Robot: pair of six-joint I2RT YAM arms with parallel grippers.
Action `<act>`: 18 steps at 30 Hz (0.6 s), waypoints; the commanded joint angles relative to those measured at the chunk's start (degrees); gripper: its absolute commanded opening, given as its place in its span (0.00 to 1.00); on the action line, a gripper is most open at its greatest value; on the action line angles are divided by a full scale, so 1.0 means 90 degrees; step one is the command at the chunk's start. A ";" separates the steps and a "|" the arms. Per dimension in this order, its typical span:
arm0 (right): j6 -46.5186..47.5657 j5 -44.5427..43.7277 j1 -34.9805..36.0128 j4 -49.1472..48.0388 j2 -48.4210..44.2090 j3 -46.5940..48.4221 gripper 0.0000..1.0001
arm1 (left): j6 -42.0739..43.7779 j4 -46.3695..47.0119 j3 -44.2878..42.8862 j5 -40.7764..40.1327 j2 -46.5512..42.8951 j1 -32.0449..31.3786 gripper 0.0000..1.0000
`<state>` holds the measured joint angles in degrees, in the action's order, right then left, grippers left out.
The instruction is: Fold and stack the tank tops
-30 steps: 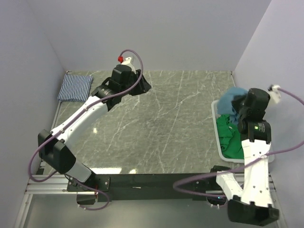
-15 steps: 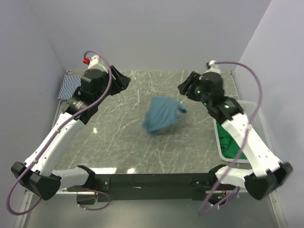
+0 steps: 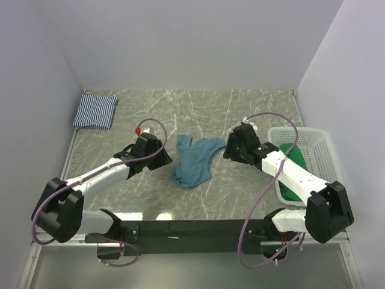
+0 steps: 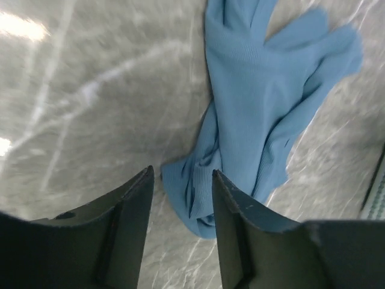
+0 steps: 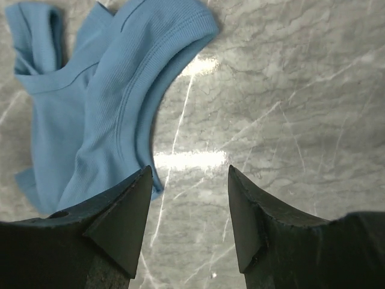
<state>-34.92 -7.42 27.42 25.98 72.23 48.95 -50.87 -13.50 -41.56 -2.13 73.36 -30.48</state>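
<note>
The teal-blue tank top (image 3: pixel 194 162) lies rumpled on the middle of the marble table, straps toward the back. My left gripper (image 3: pixel 162 158) hovers low at its left edge; in the left wrist view the gripper (image 4: pixel 182 174) is open with a corner of the teal top (image 4: pixel 264 102) lying below its tips. My right gripper (image 3: pixel 228 150) is open at the top's right side, and in its wrist view (image 5: pixel 189 171) it stands over bare table with the top (image 5: pixel 90 102) to the left. The striped tank top (image 3: pixel 95 111) lies folded at the back left. The green tank top (image 3: pixel 293 159) sits in the basket.
A white mesh basket (image 3: pixel 310 139) stands at the table's right edge, behind the right arm. Walls close in the left, back and right sides. A basket edge (image 4: pixel 376 192) shows at the right of the left wrist view.
The right gripper carried the teal top from the basket to the table's middle and let it go. Both arms have dropped low, one on each side of it.
</note>
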 commanded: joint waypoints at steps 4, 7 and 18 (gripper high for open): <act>-0.0056 -0.0347 0.0020 -0.1235 0.0850 0.0400 0.60 | 0.0007 0.0924 -0.0507 -0.0279 0.0568 -0.0110 0.55; -0.0114 -0.0338 -0.0233 -0.1324 0.1407 0.0839 0.61 | 0.0271 0.0690 -0.1541 -0.0554 0.1417 -0.0003 0.57; -0.0212 -0.0006 -0.0605 -0.1197 0.2883 0.1729 0.59 | 0.1091 -0.0444 -0.4600 -0.0351 0.4484 0.0467 0.52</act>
<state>-36.34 -8.01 21.87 15.97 97.03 62.37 -45.10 -13.41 -79.13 -5.91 110.32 -26.28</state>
